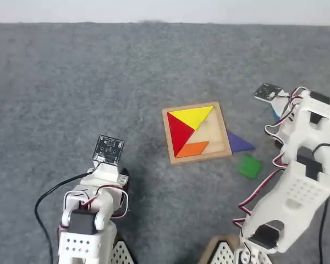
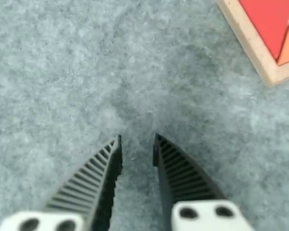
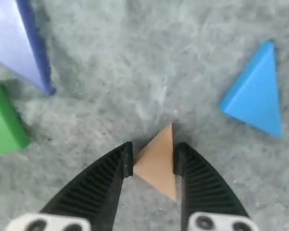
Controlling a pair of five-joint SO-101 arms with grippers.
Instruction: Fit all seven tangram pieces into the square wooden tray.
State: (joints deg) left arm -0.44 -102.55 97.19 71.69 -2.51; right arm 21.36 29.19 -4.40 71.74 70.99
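The right gripper (image 3: pixel 153 149) is closing on the tan triangle (image 3: pixel 156 166), with both ribbed fingers (image 3: pixel 106 178) pressing against its sides. The triangle's sharpest tip is pointing out past the fingertips, away from the wrist, so its long axis is running along the fingers. Whether it is resting on the tabletop (image 1: pixel 71 82) or lifted off it cannot be told. A blue triangle (image 3: pixel 257 94) is lying near that gripper, its narrow tip also pointing away from the wrist, and the purple piece (image 3: pixel 19 43) and green square (image 3: pixel 5 120) are lying on the other side.

The left gripper (image 2: pixel 137 139) is hanging with its fingers a little apart and gripping nothing, over bare tabletop near one corner of the tray (image 2: pixel 253 43).

The high view is adding the whole layout. The tray (image 1: pixel 215 132) is sitting near the middle of the tabletop, turned slightly askew, and is carrying the yellow triangle (image 1: pixel 192 116), red triangle (image 1: pixel 179 132) and orange piece (image 1: pixel 193 148). Bare wood is showing on the side toward the right edge. The purple piece (image 1: pixel 240 142) is lying just outside that side of the tray and the green square (image 1: pixel 249 166) near it, with the right arm (image 1: pixel 297 181) standing by the tabletop's right edge
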